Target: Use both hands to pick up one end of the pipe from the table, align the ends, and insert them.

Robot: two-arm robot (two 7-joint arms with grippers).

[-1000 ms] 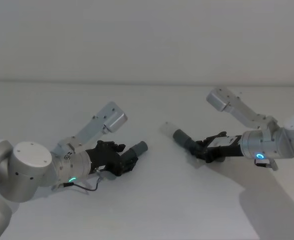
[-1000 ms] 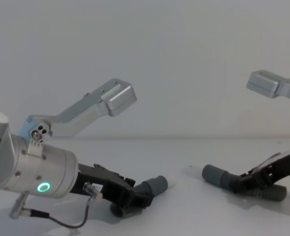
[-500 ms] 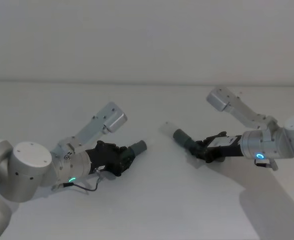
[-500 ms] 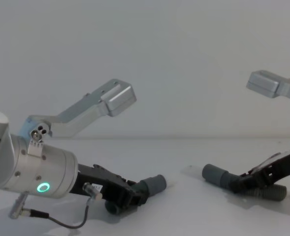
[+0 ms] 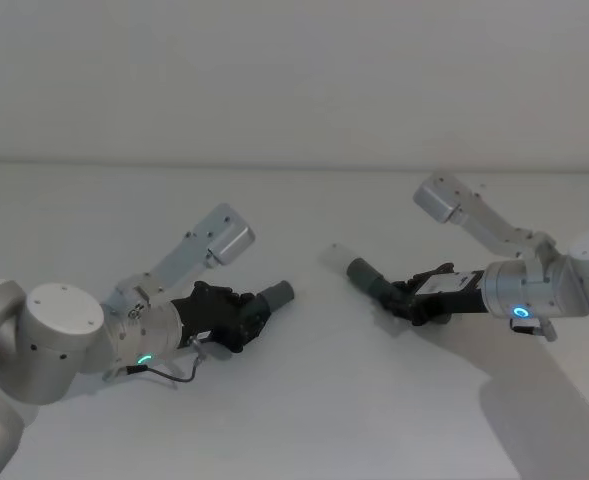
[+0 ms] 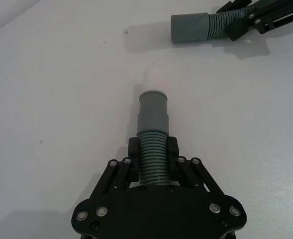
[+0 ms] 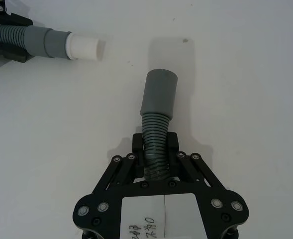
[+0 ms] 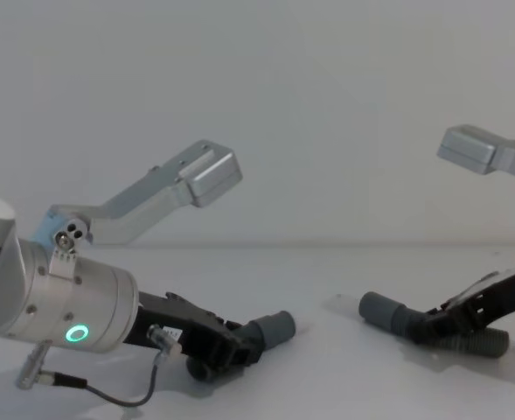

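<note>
My left gripper (image 5: 236,318) (image 6: 152,149) (image 8: 235,344) is shut on the ribbed part of one pipe piece (image 6: 152,164), low over the white table (image 5: 304,420). Its grey cuff (image 5: 279,295) (image 6: 152,112) (image 8: 274,330) ends in a white tip (image 6: 152,79) and points toward the right arm. My right gripper (image 5: 406,298) (image 7: 155,144) (image 8: 436,325) is shut on the other ribbed piece (image 7: 153,134). Its plain grey cuff (image 5: 360,272) (image 7: 158,94) (image 8: 379,311) points toward the left arm. The two ends are apart and not in line.
The rest of the right piece's ribbed hose (image 8: 480,343) trails behind the right gripper on the table. A pale grey wall (image 5: 294,80) stands behind the table's far edge. Each arm's silver wrist camera bracket (image 5: 219,240) (image 5: 454,205) juts above its gripper.
The left gripper's fingers have closed in on the ribbed hose and its cuff has shifted slightly. The right arm and its piece have stayed put.
</note>
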